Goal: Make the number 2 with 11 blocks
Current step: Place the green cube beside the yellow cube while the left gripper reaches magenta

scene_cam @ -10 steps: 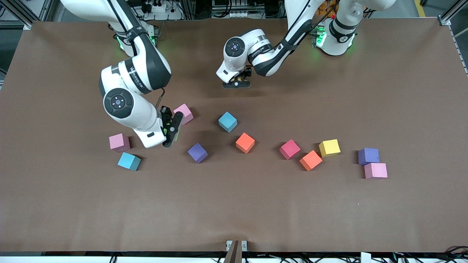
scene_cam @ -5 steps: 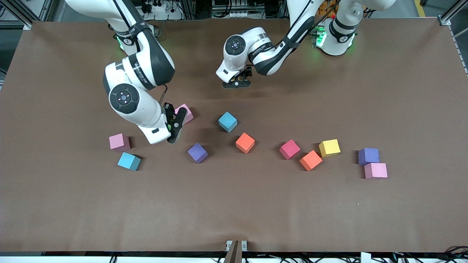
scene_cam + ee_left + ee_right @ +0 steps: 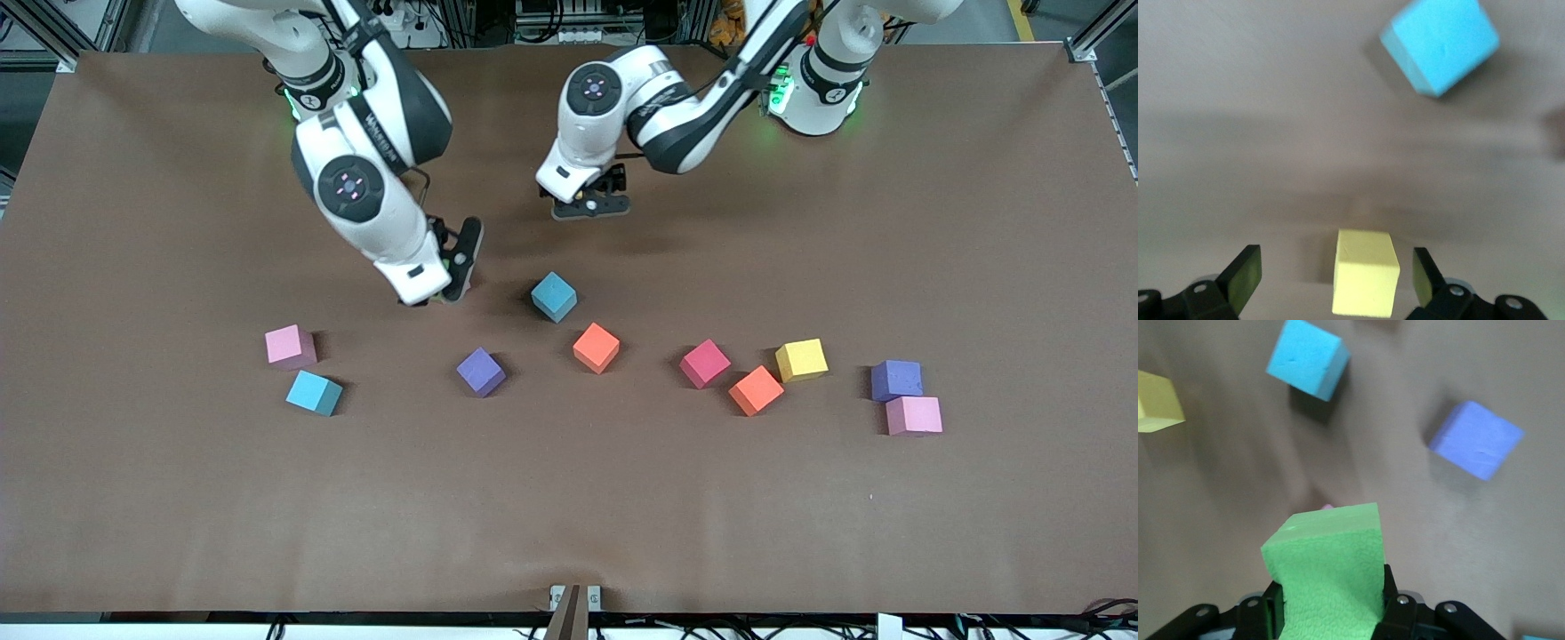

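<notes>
My right gripper (image 3: 1331, 603) is shut on a green block (image 3: 1328, 567) and hangs (image 3: 455, 271) over the spot beside the blue block (image 3: 554, 296). My left gripper (image 3: 1335, 277) is open and hangs well above a yellow block (image 3: 1365, 272) that rests on the table. In the front view this gripper (image 3: 591, 206) hides that block. Loose blocks lie scattered in a row: purple (image 3: 481, 371), orange (image 3: 596, 347), red (image 3: 704, 363), orange (image 3: 756, 389), yellow (image 3: 801, 359). No number 2 is in view.
A pink block (image 3: 290, 346) and a blue block (image 3: 313, 392) sit toward the right arm's end. A purple block (image 3: 896, 380) touches a pink one (image 3: 913, 415) toward the left arm's end. Brown table (image 3: 569, 516) stretches bare nearer the front camera.
My right gripper has carried the green block away from the front camera and toward the table's middle, and now covers the pink block it was beside. The left gripper rose and shifted.
</notes>
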Robot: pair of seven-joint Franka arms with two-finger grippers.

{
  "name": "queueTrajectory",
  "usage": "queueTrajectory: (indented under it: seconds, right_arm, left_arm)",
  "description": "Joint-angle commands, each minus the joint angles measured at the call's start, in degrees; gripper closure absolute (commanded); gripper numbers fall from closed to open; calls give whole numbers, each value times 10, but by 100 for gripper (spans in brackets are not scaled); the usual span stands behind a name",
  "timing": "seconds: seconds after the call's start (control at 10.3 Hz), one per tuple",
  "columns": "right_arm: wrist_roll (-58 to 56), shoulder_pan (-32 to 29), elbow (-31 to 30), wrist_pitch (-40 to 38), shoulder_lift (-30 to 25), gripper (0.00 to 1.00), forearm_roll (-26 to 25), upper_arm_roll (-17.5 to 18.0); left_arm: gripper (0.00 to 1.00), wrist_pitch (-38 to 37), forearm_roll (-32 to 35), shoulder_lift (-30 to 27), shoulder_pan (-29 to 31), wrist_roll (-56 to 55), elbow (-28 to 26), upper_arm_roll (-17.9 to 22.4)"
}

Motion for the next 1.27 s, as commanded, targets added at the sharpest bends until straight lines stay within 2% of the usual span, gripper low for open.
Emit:
queueTrajectory:
  seconds: [0.0,0.2,0.29,0.49,0.78,1.17]
  right_arm:
    - [33,30,-85,54,-43,100,-5,23]
    - [42,63,-120,93,-43,100,-5,41]
    - [45,78,-137,118,-40,100,-3,45]
    - [86,118,-165,149,-36,100,2,52]
    - [157,150,-185,167,-26,100,18,70]
    - [180,170,-208,213,-13,100,19,80]
  left_arm:
    - [0,-33,13,-20,49,-5,14,16]
    - [0,-46,7,-15,94,-11,37,37]
    - [0,-47,7,-11,96,-12,45,58]
    - [0,-47,8,9,107,-28,75,68]
    - [0,-53,7,22,99,-45,101,116]
    - [0,-68,10,38,97,-63,117,139]
